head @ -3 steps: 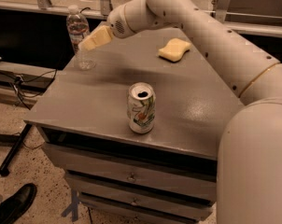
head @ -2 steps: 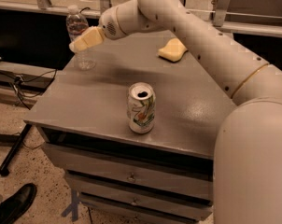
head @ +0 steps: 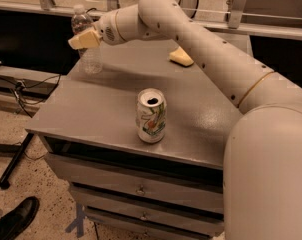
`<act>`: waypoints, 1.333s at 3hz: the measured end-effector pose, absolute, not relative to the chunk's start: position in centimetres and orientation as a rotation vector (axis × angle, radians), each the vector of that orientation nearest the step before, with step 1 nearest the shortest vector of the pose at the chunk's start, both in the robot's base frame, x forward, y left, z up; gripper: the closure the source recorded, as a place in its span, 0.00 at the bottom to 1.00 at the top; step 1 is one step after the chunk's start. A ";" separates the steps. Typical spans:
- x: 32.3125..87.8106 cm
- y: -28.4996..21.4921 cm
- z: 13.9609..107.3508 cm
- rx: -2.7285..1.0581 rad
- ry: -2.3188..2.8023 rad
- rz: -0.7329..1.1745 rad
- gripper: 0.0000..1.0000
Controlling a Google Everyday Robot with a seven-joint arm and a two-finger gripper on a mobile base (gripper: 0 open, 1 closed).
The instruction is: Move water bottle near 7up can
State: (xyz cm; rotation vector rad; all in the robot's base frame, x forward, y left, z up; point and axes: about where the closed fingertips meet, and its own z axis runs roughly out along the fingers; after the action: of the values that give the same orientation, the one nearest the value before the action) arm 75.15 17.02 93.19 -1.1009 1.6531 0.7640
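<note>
The water bottle (head: 90,60), clear with a white cap, stands upright at the far left corner of the grey cabinet top (head: 106,101). The 7up can (head: 151,115), white and green with a dark opening on top, stands upright near the front middle of the top. My gripper (head: 84,40), pale yellow at its tip, is at the bottle's mid height and overlaps its upper body in the picture. My arm reaches in from the right, above the back of the top. The bottle and can stand well apart.
A yellow sponge-like object (head: 181,57) lies at the back right of the top. The cabinet has drawers (head: 136,189) below. Cables (head: 21,86) and a black stand leg lie on the floor at left. A dark shoe (head: 16,219) is at the bottom left.
My gripper has moved left towards the water bottle and now overlaps it. The bottle and the can have not moved.
</note>
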 end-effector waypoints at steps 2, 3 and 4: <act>72.9 10.3 98.0 -1.037 1.593 0.659 0.88; 68.6 2.9 100.7 -1.012 1.593 0.545 1.00; 64.5 -3.3 101.5 -0.960 1.632 0.469 1.00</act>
State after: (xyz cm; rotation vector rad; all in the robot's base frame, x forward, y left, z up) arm 64.46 -3.32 101.55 -0.9595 1.6317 0.4691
